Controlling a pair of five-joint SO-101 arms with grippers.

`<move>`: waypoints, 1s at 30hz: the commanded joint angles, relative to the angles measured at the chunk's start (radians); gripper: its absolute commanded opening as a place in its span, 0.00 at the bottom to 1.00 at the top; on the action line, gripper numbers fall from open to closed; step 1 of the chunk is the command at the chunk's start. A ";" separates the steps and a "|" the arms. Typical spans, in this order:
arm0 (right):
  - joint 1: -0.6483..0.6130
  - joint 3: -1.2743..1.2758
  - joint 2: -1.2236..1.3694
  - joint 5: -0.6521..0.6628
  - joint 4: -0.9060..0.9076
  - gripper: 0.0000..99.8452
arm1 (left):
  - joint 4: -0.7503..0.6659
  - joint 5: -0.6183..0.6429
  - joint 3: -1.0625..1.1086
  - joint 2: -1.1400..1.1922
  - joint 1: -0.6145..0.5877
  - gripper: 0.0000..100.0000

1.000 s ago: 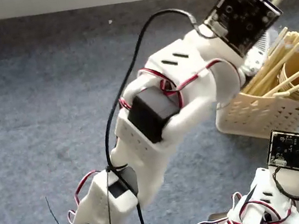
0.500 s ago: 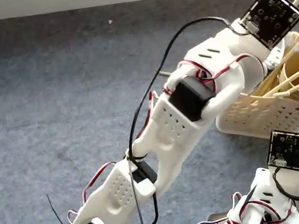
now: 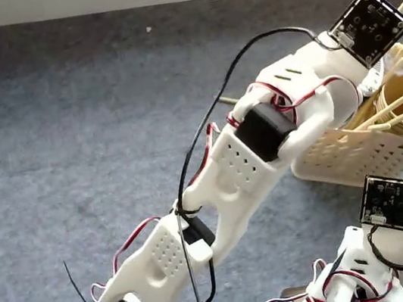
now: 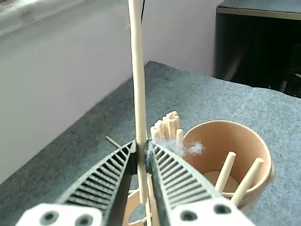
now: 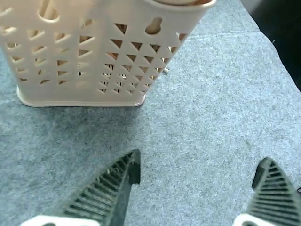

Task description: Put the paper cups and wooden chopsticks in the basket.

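Left gripper (image 4: pixel 142 151) pinches one slim wooden chopstick (image 4: pixel 137 70) tight above the latticed plastic basket (image 5: pixel 84 70) at the right; round paper cup (image 4: pixel 223 143) sits inside. Right gripper (image 5: pixel 200 172) gapes wide, empty, near the basket.

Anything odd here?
A tuft of white fluff clings beside the tan paper cup, near the left gripper pinching one wooden chopstick. Another thin wooden stick lies on the grey mat outside the cream lattice basket.

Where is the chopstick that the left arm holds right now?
The chopstick is clamped in the left pincer, above the basket at the right edge of the high view, beside the bundled chopsticks and the paper cup.
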 commanded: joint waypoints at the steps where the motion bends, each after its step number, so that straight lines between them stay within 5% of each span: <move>1: 0.007 -0.002 -0.005 0.008 0.005 0.37 | -0.014 0.006 -0.015 -0.004 0.015 0.06; 14: 0.007 -0.002 -0.005 0.008 0.005 0.37 | -0.014 0.031 0.064 -0.008 0.027 0.06; 19: 0.008 -0.002 -0.005 0.008 0.005 0.37 | 0.020 0.166 0.065 -0.012 0.039 0.18; 30: 0.010 -0.002 -0.005 0.008 0.005 0.37 | 0.032 0.161 0.041 -0.021 0.005 0.17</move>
